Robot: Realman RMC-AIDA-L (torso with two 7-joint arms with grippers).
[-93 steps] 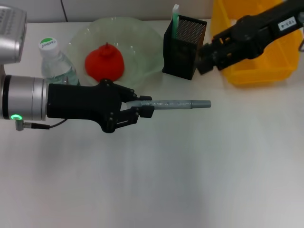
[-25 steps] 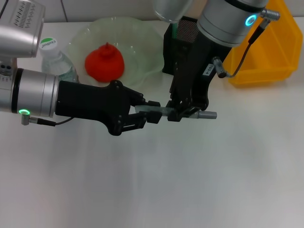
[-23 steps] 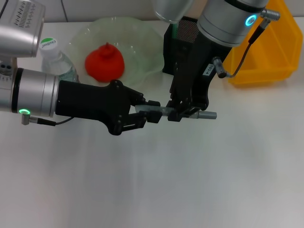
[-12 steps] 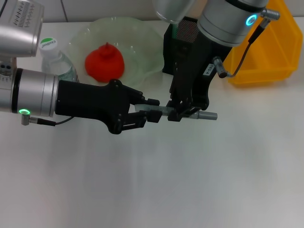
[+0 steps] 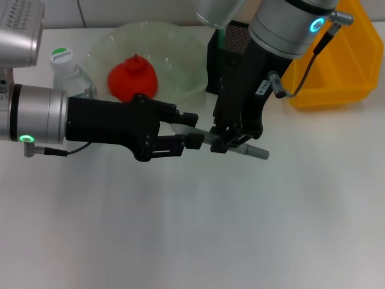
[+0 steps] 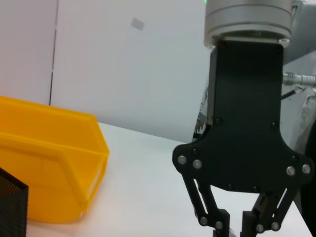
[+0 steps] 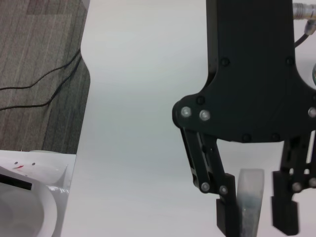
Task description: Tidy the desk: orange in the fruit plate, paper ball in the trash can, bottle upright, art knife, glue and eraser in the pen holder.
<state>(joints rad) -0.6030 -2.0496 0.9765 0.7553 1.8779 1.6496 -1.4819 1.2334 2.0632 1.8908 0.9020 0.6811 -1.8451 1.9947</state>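
The white desk (image 5: 192,229) carries the same layout as half a second ago. The yellow trash can (image 5: 337,66) sits at the back right. The pale-green fruit plate (image 5: 180,48) with its scalloped rim is at the back left.

What has changed is in the middle. The left gripper (image 5: 197,130), reaching in from the left, was clamped on the art knife a moment ago. Its fingers now stand spread, one above and one below the knife's near end. The right wrist view shows that near end as a translucent tip lying between the parted fingers, with a clear gap on one side. The left arm has also drawn back a little toward its own side.

The right gripper (image 5: 225,144) comes down from the back, in front of the black mesh pen holder (image 5: 214,66). Its fingers are pinched around the knife's middle, as before.

The bottle (image 5: 63,60) stands upright at the back left beside the plate, white cap with green print on top, its body partly hidden by the left arm. The red-orange orange (image 5: 132,78), nub up, lies in the plate.

The art knife (image 5: 252,150) is a slim grey stick with a narrower tip. It lay level before; now its far end dips down toward the right, over the desk and near the pen holder.
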